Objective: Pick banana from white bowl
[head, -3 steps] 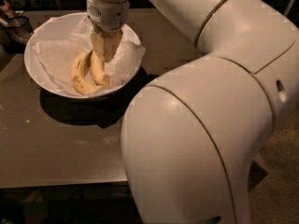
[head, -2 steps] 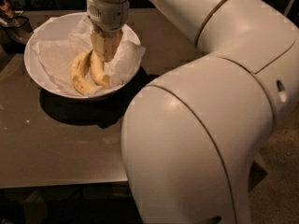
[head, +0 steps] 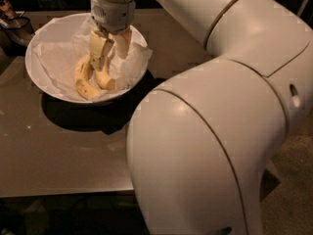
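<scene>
Over white bowl [head: 32, 72] w/ paper liner [head: 57, 58], gripper [head: 110, 57] hangs, fingers apart, tips right by banana [head: 83, 81].

The gripper [head: 109, 57] hangs in the white bowl [head: 31, 62], above the banana [head: 83, 81].

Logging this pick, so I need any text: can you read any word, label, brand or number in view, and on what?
None: no readable text on the white bowl, its paper lining, the banana, the table or the arm. The gripper is down in the bowl over the banana.
</scene>
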`<state>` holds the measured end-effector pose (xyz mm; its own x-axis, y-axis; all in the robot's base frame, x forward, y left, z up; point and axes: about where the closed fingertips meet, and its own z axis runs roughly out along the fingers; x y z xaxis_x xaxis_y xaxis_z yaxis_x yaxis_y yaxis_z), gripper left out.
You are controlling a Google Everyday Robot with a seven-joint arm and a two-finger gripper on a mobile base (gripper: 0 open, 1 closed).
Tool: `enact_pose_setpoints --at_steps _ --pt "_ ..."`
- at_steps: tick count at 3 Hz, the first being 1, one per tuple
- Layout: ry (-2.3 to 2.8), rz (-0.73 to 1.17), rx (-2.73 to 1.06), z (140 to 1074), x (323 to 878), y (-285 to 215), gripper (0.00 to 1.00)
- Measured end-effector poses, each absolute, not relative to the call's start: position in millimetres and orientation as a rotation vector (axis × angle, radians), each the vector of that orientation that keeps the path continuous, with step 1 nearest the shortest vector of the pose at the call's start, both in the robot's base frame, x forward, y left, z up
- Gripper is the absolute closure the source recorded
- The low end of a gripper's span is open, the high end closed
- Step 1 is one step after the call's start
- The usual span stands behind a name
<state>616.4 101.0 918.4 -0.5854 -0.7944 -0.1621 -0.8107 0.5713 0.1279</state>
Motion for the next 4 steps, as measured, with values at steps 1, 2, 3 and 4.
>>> enact_pose_setpoints --at_steps 1,2,3,4 --pt "2.707 0.289 -1.386 918.4 616.4 101.0 0.0" --pt "2.707 0.289 -1.386 918.4 616.4 101.0 0.0" --pt "2.707 0.289 -1.386 918.4 616.4 101.0 0.18" --pt "2.707 0.289 -1.386 918.4 616.4 101.1 0.42"
